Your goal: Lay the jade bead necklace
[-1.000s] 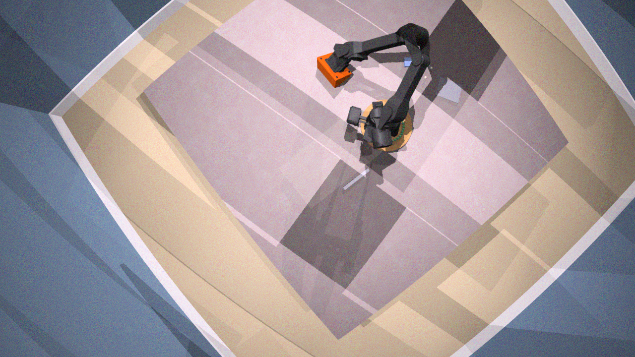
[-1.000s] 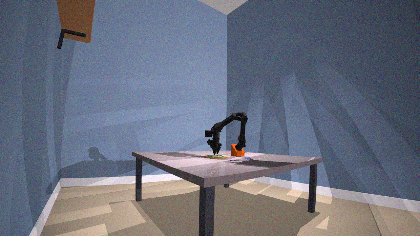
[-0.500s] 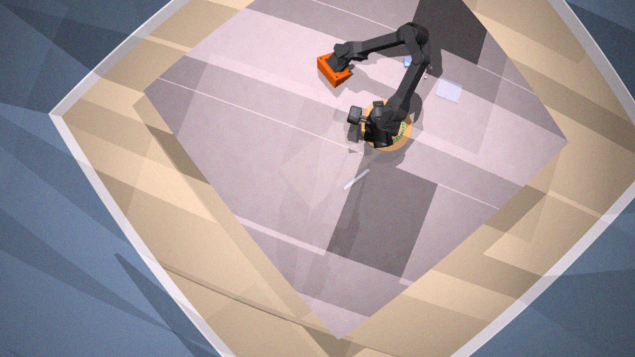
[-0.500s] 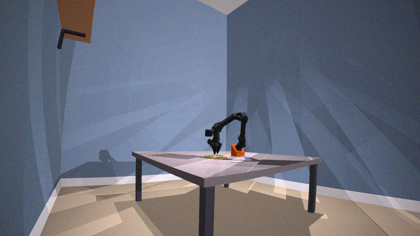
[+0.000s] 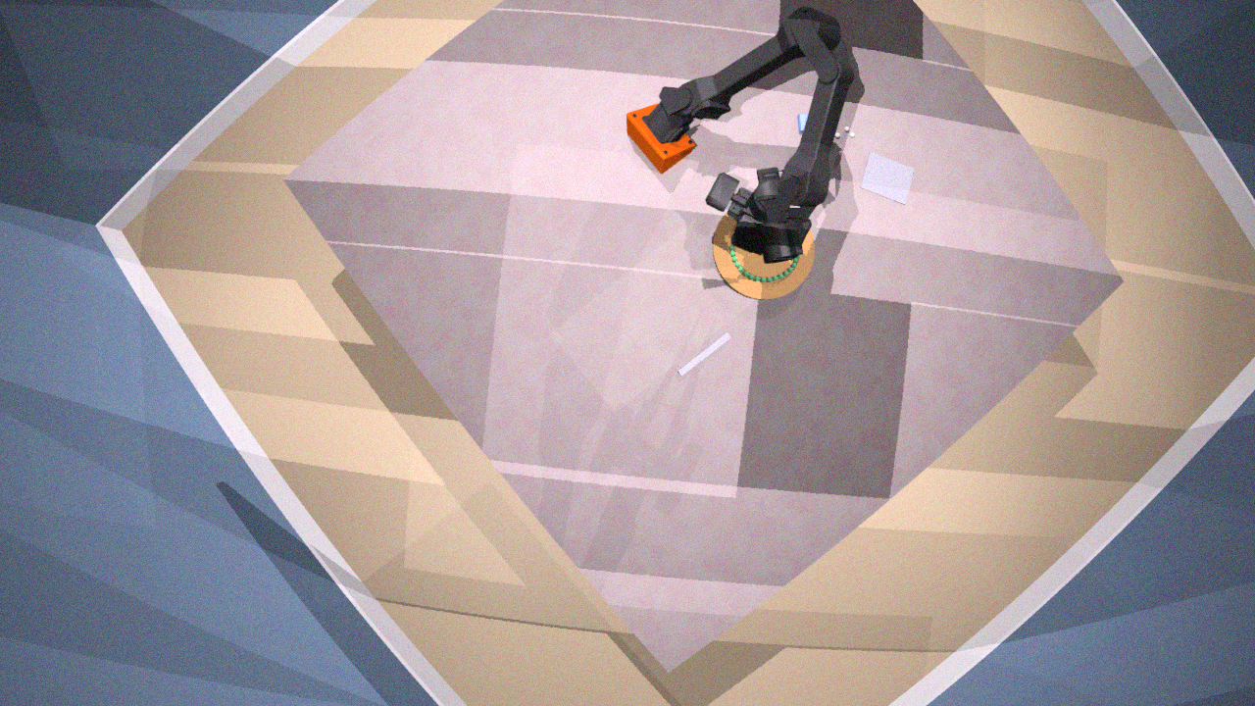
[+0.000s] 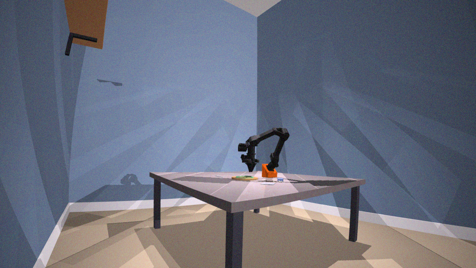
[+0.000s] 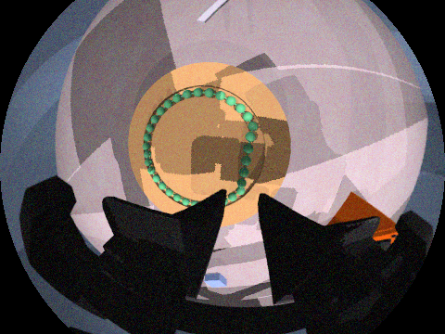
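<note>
In the wrist view, beads [image 5: 766, 278] [image 6: 244, 176] [image 7: 248, 148] bow inside the board's [image 5: 761, 290] [image 6: 244, 179] [image 7: 273, 102] groove towards four o'clock; my part-open, empty gripper [image 5: 747, 236] [image 6: 250, 171] [image 7: 243, 197], pinching off-line, could unseat neighbours.

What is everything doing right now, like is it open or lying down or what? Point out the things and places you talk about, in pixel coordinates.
Black robot gripper [image 6: 250, 170] [image 7: 243, 197]: partly open, nothing between its fingertips.
Green jade bead necklace [image 5: 766, 279] [image 7: 209, 93]: looped on the board, partly off the groove line on one side.
Round tan wooden bead board [image 5: 763, 291] [image 6: 241, 179] [image 7: 209, 74]: lying flat.
Thin white strip [image 5: 703, 353] [image 7: 213, 10]: lying on the table.
</note>
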Robot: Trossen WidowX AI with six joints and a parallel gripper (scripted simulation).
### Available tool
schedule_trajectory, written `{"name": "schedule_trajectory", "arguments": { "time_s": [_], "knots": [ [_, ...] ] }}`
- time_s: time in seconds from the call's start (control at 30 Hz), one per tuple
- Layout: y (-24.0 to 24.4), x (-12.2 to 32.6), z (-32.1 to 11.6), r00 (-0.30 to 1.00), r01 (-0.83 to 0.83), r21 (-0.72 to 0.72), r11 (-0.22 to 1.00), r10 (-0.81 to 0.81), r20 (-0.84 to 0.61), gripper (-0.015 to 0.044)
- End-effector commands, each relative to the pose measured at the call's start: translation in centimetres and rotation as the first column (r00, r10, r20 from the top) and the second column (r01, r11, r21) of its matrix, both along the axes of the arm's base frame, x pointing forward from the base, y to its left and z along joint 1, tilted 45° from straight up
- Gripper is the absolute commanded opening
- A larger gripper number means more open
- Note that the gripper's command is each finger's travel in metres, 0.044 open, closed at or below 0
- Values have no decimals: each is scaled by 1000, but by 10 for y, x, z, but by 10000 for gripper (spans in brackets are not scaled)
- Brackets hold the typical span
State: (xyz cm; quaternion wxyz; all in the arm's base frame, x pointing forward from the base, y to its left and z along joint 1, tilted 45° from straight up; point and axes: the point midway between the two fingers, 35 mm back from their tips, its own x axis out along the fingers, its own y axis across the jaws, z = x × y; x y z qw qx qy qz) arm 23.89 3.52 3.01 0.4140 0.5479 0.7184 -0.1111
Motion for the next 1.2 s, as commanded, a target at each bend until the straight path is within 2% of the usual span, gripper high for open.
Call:
{"name": "schedule_trajectory", "arguments": {
  "time_s": [0.0, 0.93, 1.07, 1.17],
  "knots": [
    [7, -3, -5, 1000, 5, 4, 1000, -5, -10, 120],
    [28, -5, -26, 1000, 5, 5, 1000, -5, -10, 120],
    [26, -3, -24, 1000, 1, 2, 1000, -1, -2, 15],
    [26, -3, -24, 1000, 1, 2, 1000, -1, -2, 0]
  ]
}}
